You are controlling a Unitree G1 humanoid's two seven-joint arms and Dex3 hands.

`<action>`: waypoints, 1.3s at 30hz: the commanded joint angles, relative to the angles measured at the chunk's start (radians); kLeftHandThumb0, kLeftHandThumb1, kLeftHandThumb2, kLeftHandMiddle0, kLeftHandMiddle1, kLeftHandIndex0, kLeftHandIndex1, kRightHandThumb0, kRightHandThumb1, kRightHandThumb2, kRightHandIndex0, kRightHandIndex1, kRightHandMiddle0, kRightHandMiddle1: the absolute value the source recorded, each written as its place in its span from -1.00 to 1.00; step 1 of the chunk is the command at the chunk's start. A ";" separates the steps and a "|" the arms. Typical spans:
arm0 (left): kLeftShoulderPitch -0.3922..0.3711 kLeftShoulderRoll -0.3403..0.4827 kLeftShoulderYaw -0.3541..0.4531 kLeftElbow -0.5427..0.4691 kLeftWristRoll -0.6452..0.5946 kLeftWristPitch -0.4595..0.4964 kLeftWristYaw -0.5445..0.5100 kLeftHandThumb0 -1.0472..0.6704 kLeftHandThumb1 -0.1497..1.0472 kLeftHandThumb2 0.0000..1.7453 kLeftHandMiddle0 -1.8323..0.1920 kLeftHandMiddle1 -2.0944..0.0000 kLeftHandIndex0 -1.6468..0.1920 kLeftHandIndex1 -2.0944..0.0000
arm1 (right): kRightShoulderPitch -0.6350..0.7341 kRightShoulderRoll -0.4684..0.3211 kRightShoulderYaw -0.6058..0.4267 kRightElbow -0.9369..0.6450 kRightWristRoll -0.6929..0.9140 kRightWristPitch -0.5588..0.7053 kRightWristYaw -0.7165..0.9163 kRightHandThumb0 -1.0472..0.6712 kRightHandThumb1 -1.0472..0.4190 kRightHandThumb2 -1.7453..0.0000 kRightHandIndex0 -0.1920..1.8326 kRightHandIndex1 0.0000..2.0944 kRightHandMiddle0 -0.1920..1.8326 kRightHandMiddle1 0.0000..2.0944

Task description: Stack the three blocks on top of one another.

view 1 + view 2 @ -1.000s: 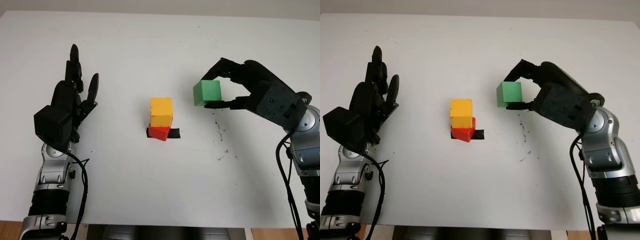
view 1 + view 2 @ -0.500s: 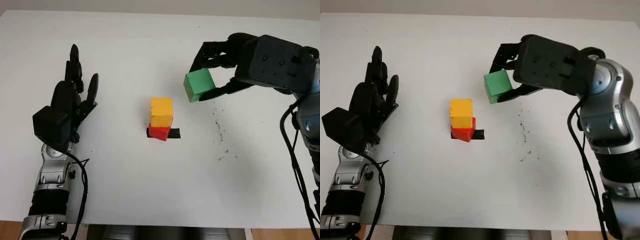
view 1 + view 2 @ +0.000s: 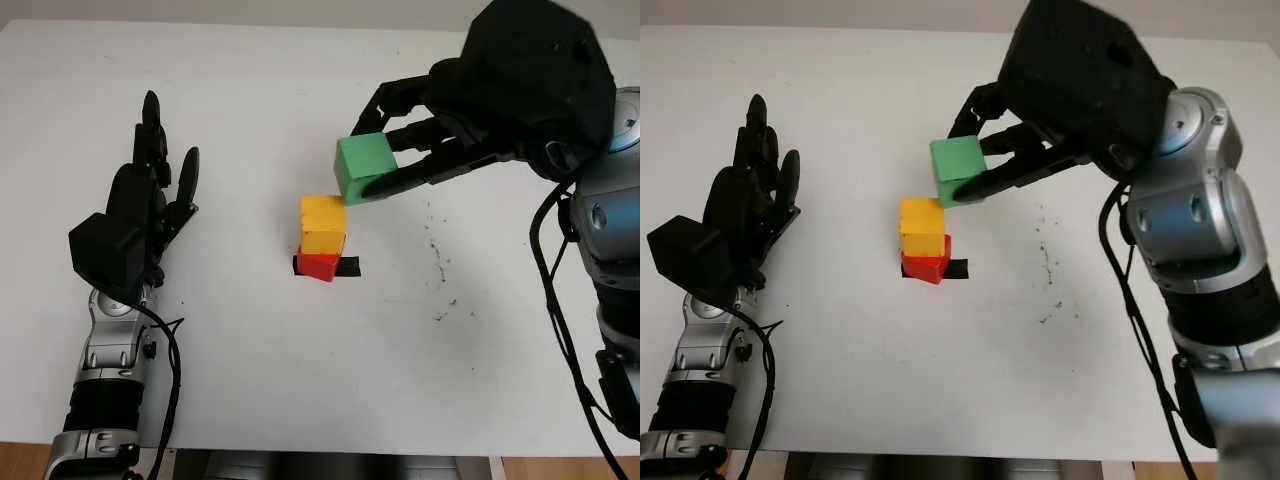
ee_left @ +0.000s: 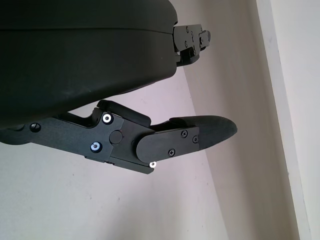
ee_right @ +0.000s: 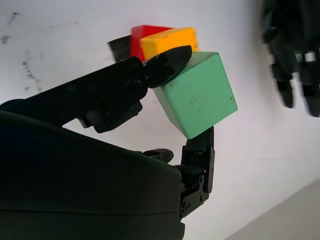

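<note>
Two head eyes down on one white table (image 3: 250,380), side by side; wrist cameras close behind each hand's fingers.

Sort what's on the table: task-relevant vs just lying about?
Belongs to the job:
- green block, held in the right hand, raised beside the stack
- yellow block, sitting on the red one
- red block, at the bottom

Just there:
- black tape strip under the red block
- dark specks on the table
- left hand, open, parked at the left
</note>
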 commanded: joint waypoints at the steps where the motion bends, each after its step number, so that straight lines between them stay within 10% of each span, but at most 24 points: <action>1: 0.017 0.001 0.000 -0.005 0.006 -0.005 0.005 -0.54 1.00 -0.36 0.97 0.95 0.95 0.95 | -0.001 0.013 -0.026 -0.043 0.029 0.024 -0.032 -0.26 -0.96 0.93 -0.50 -1.00 -0.62 0.69; 39: 0.030 -0.018 -0.005 0.002 0.028 -0.015 0.036 -0.54 1.00 -0.38 0.97 0.95 0.94 0.95 | 0.075 -0.026 0.096 -0.089 0.220 0.101 -0.252 -0.28 -0.93 0.94 -0.51 -0.98 -0.57 0.65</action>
